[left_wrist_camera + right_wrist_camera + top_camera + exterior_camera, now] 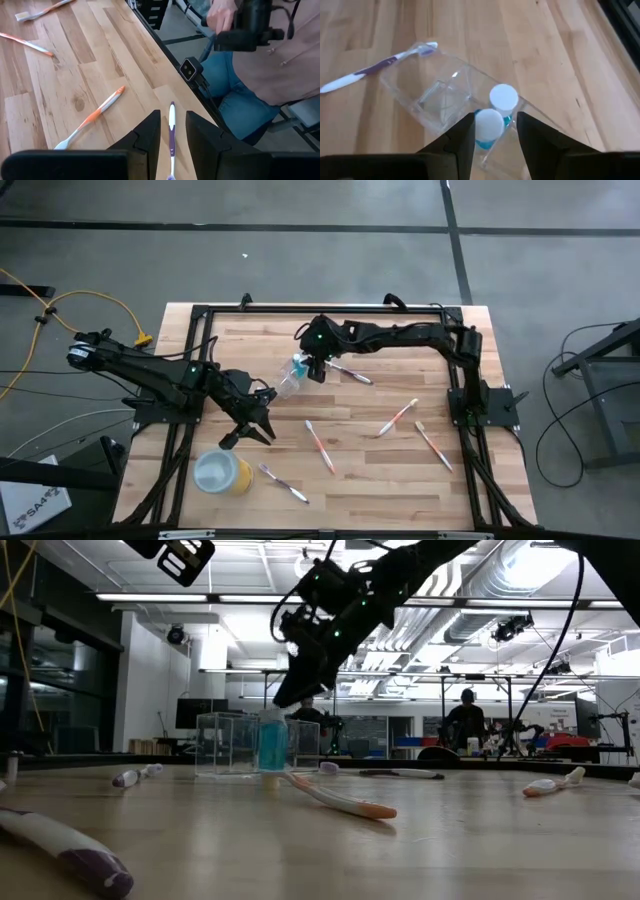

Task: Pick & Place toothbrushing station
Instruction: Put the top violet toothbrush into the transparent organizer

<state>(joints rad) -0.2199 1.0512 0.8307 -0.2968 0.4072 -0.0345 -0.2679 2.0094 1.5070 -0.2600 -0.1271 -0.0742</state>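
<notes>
My right pincer (494, 131) hangs over the clear plastic cup (440, 95), its fingers parted either side of a white-capped blue tube (489, 125) that already sits in the cup next to a second tube (503, 98) — whether the pads actually touch it I cannot tell. A purple toothbrush (375, 67) lies just beyond the cup. If I lift or close carelessly, I could tip the light cup and spill both tubes; my left pincer (172, 135) waits part open, high behind another purple toothbrush (172, 132).

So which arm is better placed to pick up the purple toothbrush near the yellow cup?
The left arm. Its open hand hangs high and a little behind the purple toothbrush, beside the yellow cup. The right hand is busy at the clear holder with the blue tubes.
</notes>
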